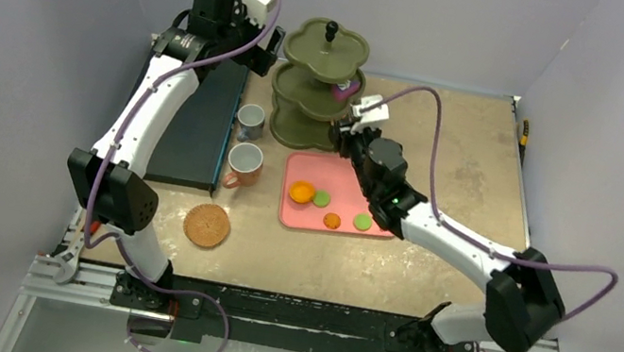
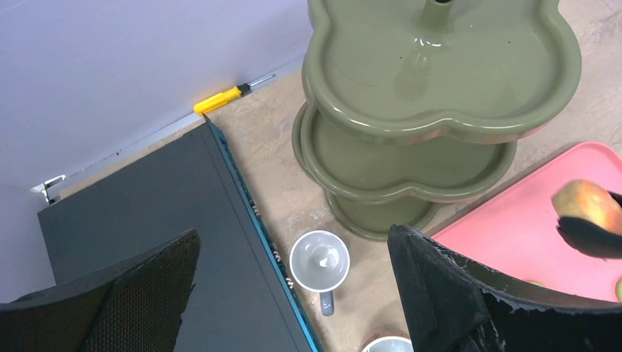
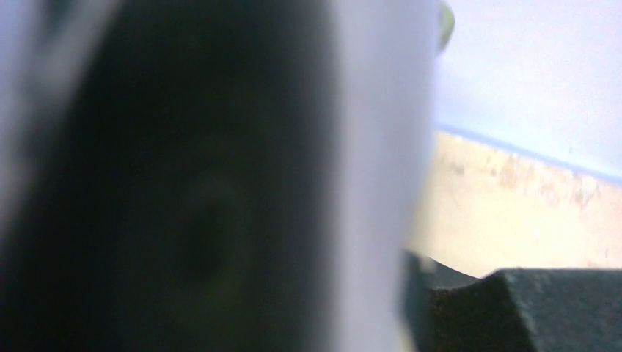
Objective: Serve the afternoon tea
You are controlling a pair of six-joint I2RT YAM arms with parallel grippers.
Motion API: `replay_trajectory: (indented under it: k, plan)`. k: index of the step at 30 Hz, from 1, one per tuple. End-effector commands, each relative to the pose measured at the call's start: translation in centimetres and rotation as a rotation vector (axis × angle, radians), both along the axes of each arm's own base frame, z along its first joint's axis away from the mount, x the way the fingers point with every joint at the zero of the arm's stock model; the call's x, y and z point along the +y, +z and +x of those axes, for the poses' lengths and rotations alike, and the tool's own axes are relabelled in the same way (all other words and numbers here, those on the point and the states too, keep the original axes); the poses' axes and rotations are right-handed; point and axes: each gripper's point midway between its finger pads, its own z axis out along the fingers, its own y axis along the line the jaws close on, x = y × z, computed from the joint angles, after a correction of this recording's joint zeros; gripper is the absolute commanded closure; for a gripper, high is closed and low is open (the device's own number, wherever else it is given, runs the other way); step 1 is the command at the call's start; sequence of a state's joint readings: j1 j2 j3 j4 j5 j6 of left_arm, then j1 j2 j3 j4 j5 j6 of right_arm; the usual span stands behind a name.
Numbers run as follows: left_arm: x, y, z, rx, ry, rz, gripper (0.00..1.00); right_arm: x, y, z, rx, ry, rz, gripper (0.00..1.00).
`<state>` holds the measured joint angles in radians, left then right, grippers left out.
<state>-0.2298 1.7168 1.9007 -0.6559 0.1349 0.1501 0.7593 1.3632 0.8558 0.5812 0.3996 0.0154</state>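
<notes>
Sweet-serving step: left gripper (image 2: 293, 235) gapes empty, right gripper (image 1: 343, 131) grip unclear — next, lower the sweet (image 2: 583, 205) onto the pink tray.

Two orange rounds (image 1: 301, 192) and two green rounds (image 1: 322, 198) are lying near frame centre; just left, a grey mug (image 1: 250, 121) and a larger orange mug (image 1: 244, 165) are standing upright.

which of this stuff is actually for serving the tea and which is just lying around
For the job:
- orange round, green round, small orange round, second green round
- grey mug, orange mug
- probably the green tiered stand, as the place to serve

Lying about:
- pink tray under the sweets
- dark flat box
- brown round disc
- yellow-handled tool
</notes>
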Motion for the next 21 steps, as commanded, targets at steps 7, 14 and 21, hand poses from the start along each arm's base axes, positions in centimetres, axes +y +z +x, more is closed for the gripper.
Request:
replay_trajectory:
  k: [7,14,21]
  plan:
    - [1.3,3.5,-0.3,-0.112,0.038,-0.015,0.01,5.5,9.2,4.6,-0.368,0.076,-0.05,0.58]
    - [1.9,3.5,-0.4,-0.121,0.045,-0.005,0.01,6.2,8.8,5.6,-0.467,0.063,-0.105,0.58]
    - [2.1,3.0,-0.5,-0.111,0.04,-0.007,0.01,7.4,7.9,7.0,-0.514,0.056,-0.168,0.57]
